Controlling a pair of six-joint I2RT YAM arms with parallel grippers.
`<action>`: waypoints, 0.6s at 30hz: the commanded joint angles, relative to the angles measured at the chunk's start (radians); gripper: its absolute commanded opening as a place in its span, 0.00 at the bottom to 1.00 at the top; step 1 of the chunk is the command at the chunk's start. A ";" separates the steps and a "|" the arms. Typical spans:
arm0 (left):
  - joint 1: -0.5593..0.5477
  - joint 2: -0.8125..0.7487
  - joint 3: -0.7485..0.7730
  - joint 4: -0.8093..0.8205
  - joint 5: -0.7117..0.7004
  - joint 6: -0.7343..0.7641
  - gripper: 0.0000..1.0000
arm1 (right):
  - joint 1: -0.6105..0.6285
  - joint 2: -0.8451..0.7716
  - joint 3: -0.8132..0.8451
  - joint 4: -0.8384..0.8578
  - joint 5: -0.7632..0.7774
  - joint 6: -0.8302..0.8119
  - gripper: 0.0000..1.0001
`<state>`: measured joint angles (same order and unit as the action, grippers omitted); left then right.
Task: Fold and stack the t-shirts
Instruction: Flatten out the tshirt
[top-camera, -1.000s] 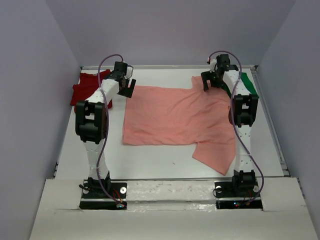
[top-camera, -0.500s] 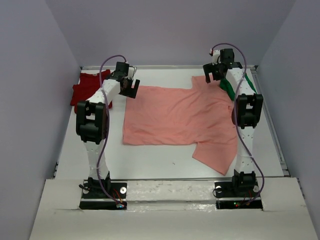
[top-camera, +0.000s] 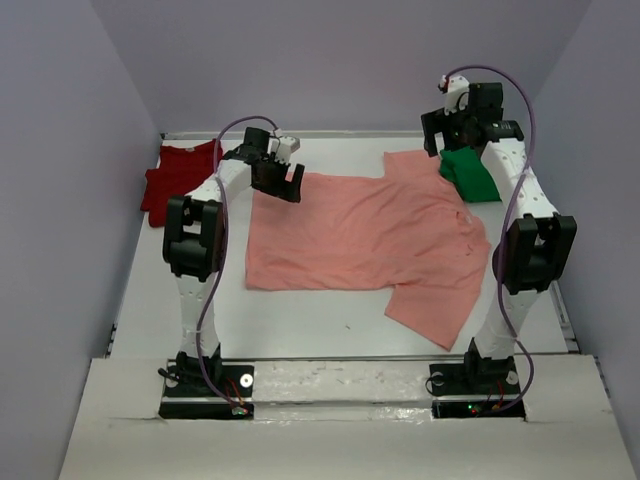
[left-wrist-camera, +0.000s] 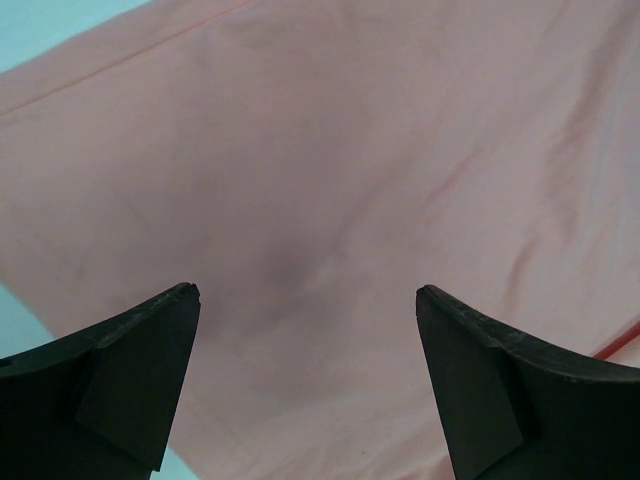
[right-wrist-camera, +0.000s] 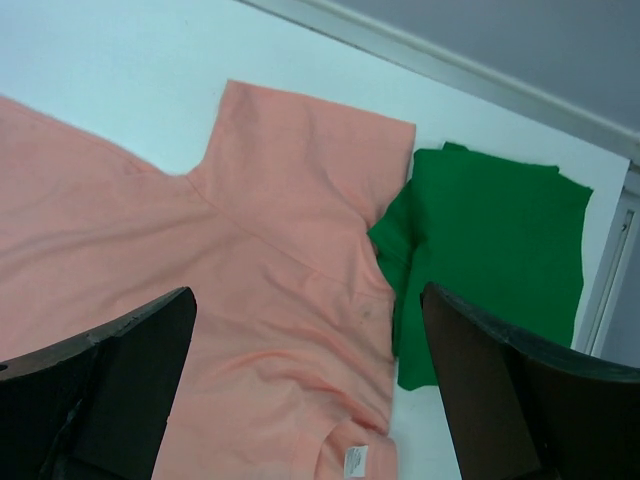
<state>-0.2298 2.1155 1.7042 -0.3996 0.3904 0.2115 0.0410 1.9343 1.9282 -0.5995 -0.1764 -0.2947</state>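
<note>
Flat shirt central; second shirt far-left; third shirt far-right.

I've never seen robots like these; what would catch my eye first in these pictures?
The big salmon-pink t-shirt spread flat across the middle of the white table catches the eye first. The left gripper and right gripper hang open above its far side, holding nothing. A bright green t-shirt lies at the far right corner, a dark red t-shirt at the far left.
</note>
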 joint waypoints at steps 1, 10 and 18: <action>-0.009 0.063 0.071 -0.025 0.142 0.022 0.99 | 0.000 -0.029 -0.107 0.006 0.005 -0.030 1.00; -0.009 0.130 0.127 -0.028 0.056 0.035 0.99 | 0.000 -0.103 -0.189 -0.023 -0.001 -0.027 1.00; 0.014 0.247 0.305 -0.107 -0.103 0.022 0.99 | 0.000 -0.155 -0.282 -0.066 -0.025 -0.032 1.00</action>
<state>-0.2314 2.3398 1.9316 -0.4484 0.3779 0.2379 0.0410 1.8324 1.6711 -0.6468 -0.1841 -0.3183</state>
